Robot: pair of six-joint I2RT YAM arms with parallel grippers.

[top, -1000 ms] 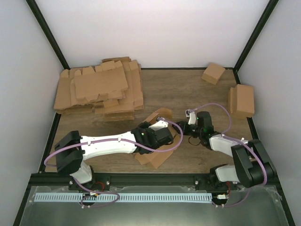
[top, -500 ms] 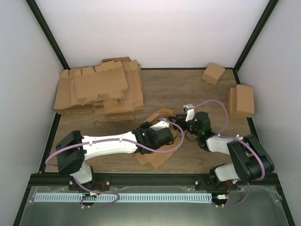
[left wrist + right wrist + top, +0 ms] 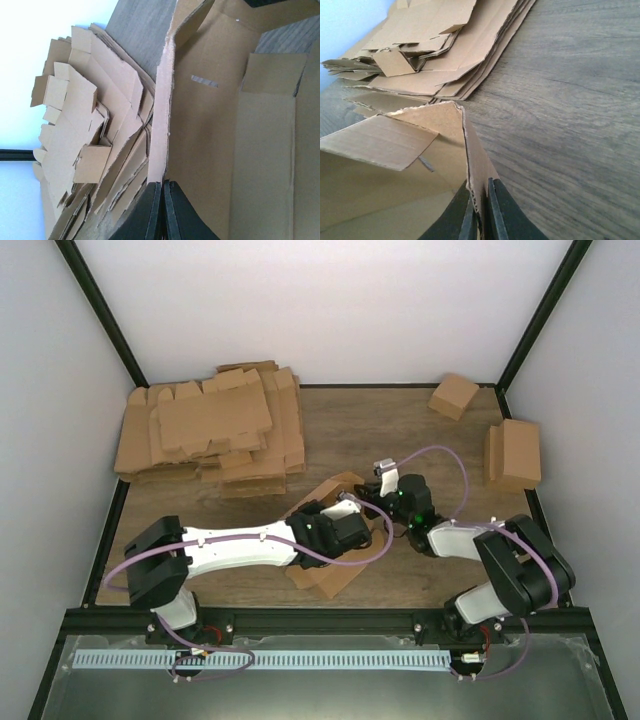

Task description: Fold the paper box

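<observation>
The paper box (image 3: 325,578) is a brown cardboard sheet, partly folded, lying at the table's near middle. My left gripper (image 3: 348,512) lies over it, shut on one raised side wall (image 3: 160,125), with the box's inner panels (image 3: 215,125) to the right of the wall. My right gripper (image 3: 368,498) meets the box from the right. It is shut on the edge of an upright end flap (image 3: 475,155). Both pairs of jaws pinch cardboard, as the left wrist view (image 3: 162,187) and the right wrist view (image 3: 481,200) show.
A pile of flat brown blanks (image 3: 210,430) lies at the back left, also in the left wrist view (image 3: 85,130) and the right wrist view (image 3: 445,45). A small cube-like box (image 3: 453,395) and a larger folded box (image 3: 513,453) sit at the back right.
My right gripper has moved slightly left to the box's right flap. The left arm has hardly moved.
</observation>
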